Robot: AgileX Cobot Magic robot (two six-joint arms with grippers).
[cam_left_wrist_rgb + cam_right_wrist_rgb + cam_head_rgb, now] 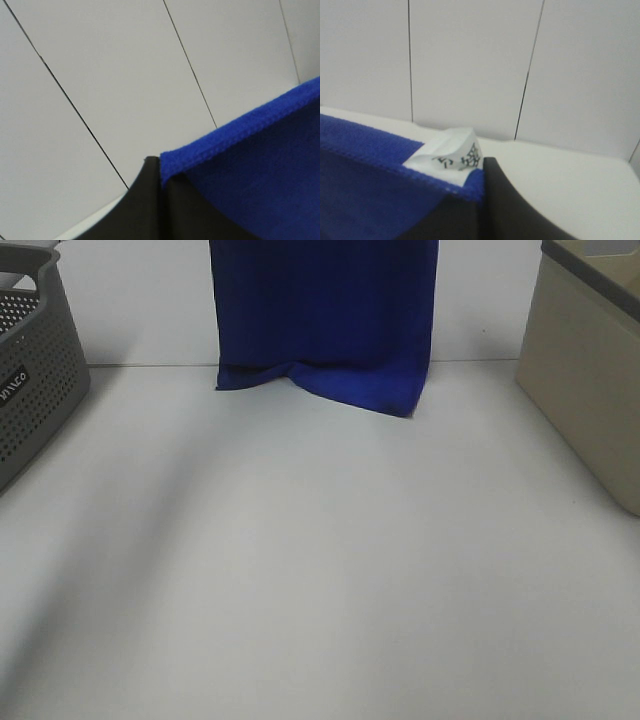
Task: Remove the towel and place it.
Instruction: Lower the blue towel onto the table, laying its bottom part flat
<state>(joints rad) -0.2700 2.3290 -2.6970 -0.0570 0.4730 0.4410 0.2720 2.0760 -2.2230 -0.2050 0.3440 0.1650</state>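
The royal-blue towel (325,315) hangs down from above the top of the exterior high view at the back middle. Its lower edge rests bunched on the white table (320,570) against the wall. Neither gripper shows in that view. In the left wrist view my left gripper (161,167) is shut on a top corner of the towel (260,165). In the right wrist view my right gripper (481,172) is shut on the other top corner of the towel (365,175), right beside its small white tag (452,154).
A grey perforated basket (30,370) stands at the left edge of the table. A beige bin (590,370) stands at the right edge. A white panelled wall (140,300) runs behind the table.
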